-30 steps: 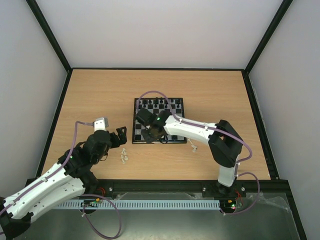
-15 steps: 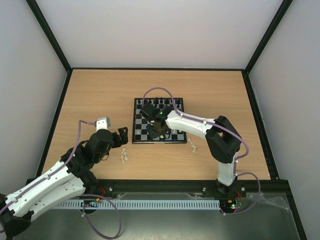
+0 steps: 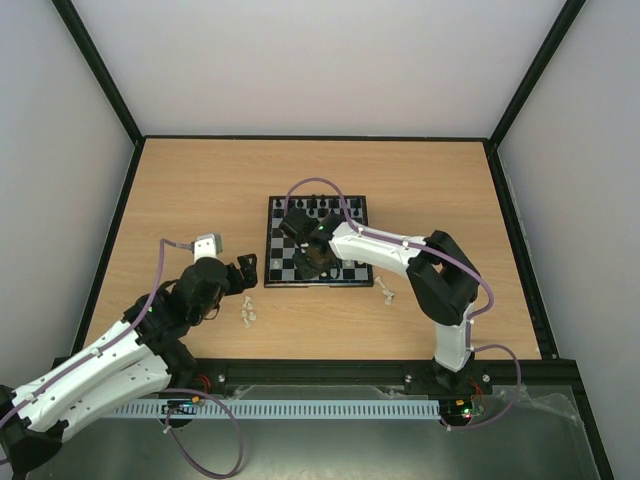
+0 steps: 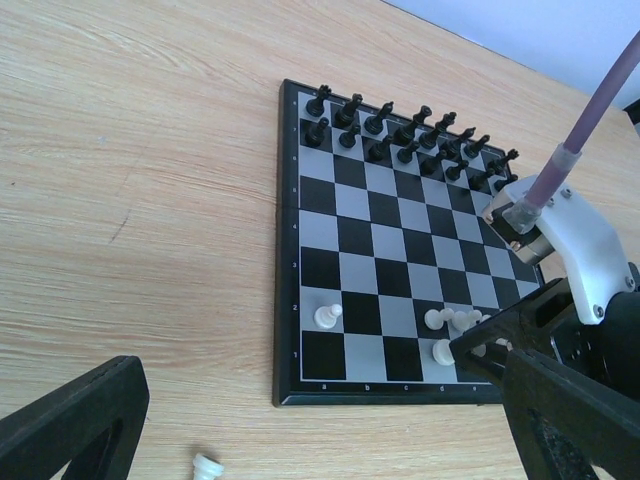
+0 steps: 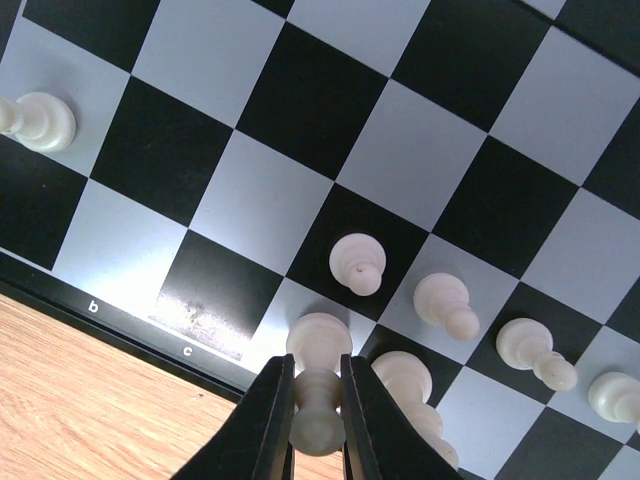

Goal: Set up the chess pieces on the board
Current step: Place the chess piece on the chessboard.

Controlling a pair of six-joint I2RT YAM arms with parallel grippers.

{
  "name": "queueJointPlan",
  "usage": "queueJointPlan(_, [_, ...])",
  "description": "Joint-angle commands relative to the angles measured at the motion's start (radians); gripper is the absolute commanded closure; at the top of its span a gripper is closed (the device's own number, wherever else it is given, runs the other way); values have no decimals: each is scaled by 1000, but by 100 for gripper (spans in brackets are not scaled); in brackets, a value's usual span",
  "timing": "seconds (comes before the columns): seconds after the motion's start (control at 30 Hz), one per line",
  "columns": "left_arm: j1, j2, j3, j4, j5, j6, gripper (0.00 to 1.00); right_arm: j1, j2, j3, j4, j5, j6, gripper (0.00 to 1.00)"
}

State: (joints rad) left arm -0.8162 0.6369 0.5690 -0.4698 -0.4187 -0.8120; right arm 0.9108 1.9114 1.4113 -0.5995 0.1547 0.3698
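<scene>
The board (image 3: 290,255) lies mid-table, its black figures (image 3: 320,208) lined up along the far rows. My right gripper (image 5: 318,400) is shut on a cream-white chess piece (image 5: 318,425), which stands upright on a pale front-row square by the board's near edge (image 5: 120,320). More white pieces (image 5: 357,263) stand close to its right, and a lone pawn (image 4: 327,317) stands at the board's near left. My left gripper (image 3: 243,275) hangs open over bare wood left of the board, its fingers (image 4: 70,420) wide apart and holding nothing.
Loose white pieces lie on the wood in front of the board, a few at the left (image 3: 248,312) and a few at the right (image 3: 386,292). One of them (image 4: 205,466) lies just below my left gripper. Black-framed walls ring the table.
My right gripper has shifted a little rightward along the board's front rows with the piece still between its fingers. The left arm has edged slightly toward the board, jaws still wide.
</scene>
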Motion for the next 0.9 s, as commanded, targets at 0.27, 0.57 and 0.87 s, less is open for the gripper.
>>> queueJointPlan(0.27, [-4,1,-13,26,3,5,1,-2,11,-37,-23,-27,-2,89])
queueJointPlan(0.57, [-4,3,-10,25,1,9,1,-2,-11,-3,-26,-30,-2,69])
queueJointPlan(0.87, [-4,21,9,15,9,27,0,-2,-222,7,-21,-9,8,29])
